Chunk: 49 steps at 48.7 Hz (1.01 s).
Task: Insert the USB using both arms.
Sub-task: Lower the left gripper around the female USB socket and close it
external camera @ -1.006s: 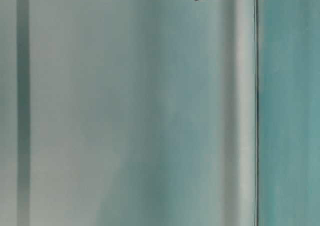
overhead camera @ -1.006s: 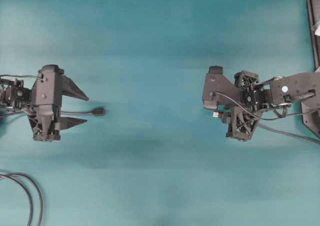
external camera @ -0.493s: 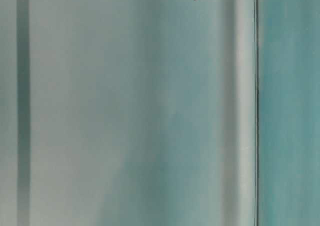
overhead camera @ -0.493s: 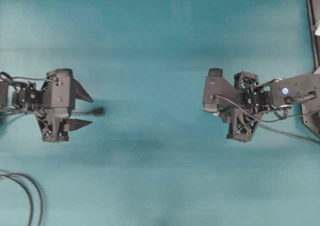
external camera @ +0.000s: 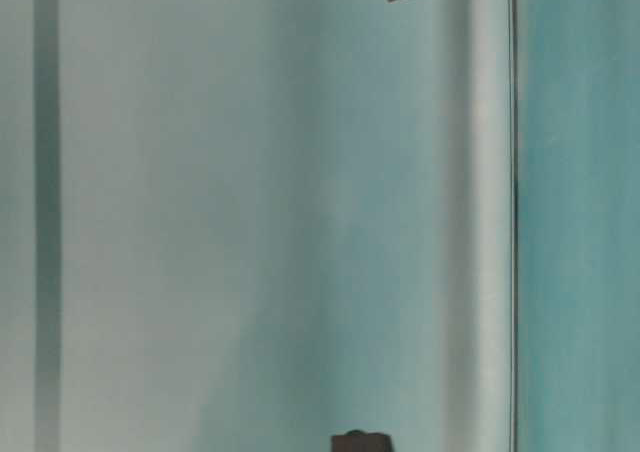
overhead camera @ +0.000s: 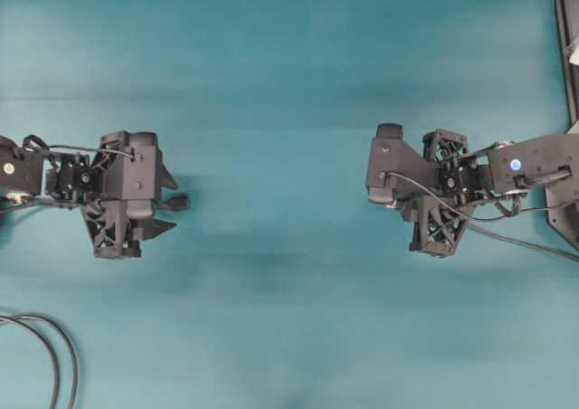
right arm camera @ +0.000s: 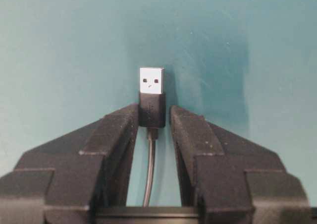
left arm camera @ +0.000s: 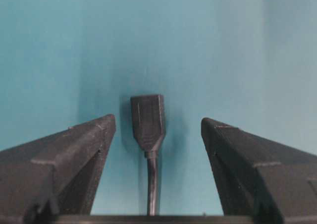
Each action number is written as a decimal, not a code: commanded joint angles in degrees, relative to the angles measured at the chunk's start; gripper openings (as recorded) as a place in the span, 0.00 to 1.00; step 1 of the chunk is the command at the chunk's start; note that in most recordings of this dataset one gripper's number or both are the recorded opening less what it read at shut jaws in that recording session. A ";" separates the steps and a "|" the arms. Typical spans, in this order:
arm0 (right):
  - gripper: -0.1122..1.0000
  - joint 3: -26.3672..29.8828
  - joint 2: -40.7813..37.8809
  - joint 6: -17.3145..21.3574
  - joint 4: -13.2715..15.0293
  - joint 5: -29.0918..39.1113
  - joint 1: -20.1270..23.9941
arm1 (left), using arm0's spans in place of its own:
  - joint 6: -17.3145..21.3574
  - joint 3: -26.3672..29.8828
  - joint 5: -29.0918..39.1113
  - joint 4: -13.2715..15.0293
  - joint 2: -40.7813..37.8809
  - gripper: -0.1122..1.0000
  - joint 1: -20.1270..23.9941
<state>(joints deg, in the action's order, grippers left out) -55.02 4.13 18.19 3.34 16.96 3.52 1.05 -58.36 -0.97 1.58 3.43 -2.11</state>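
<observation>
2 black arms lie over a teal worktop (overhead camera: 289, 83), one at its left edge and one at its right edge, their grippers pointing toward each other and well apart. Left gripper (left arm camera: 157, 135): jaws spread wide, with a black socket end (left arm camera: 147, 121) of a thin cable lying on the worktop between the 2 fingers and touching neither; in the overhead view this gripper (overhead camera: 167, 205) has the socket end (overhead camera: 178, 202) showing just past its fingertips. Right gripper (right arm camera: 153, 116): jaws narrow, with a small gap still on the right, around the dark-grey body of the USB (right arm camera: 151, 87), whose silver metal tip juts out beyond the fingertips; its thin cable runs back between the fingers. From overhead the right gripper (overhead camera: 391, 204) hides almost all of the plug beneath the wrist housing. Looped dark cables (overhead camera: 50, 350) lie at the front-left corner of the worktop. Table-level view: blurred pale panels, with a small reddish-brown box-like object at its top edge and a small dark shape at its bottom edge that cannot be identified.
</observation>
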 commanded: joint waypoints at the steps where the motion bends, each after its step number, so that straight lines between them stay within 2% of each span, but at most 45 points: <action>1: 0.34 0.09 -2.37 0.18 -0.18 -0.97 0.79 | 0.44 0.97 0.53 -0.09 -0.53 0.88 0.44; 8: 0.33 0.35 -2.37 0.18 -0.18 -0.97 0.97 | 0.44 1.05 1.05 -0.09 -0.88 0.85 0.88; 19: 0.33 0.44 -2.37 0.18 -0.18 -0.97 1.41 | 0.53 1.58 0.18 -0.09 -0.88 0.69 0.97; 34: 0.33 0.53 -2.37 0.09 -0.18 -0.97 1.41 | 0.44 1.67 0.70 -0.09 -1.14 0.64 0.97; 49: 0.30 0.79 -2.37 0.09 -0.18 -0.97 1.49 | 0.88 1.76 0.79 -0.09 -1.05 0.32 0.97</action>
<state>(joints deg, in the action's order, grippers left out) -54.67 3.87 18.11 3.34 16.96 3.78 1.05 -57.57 0.26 1.58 1.93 -1.05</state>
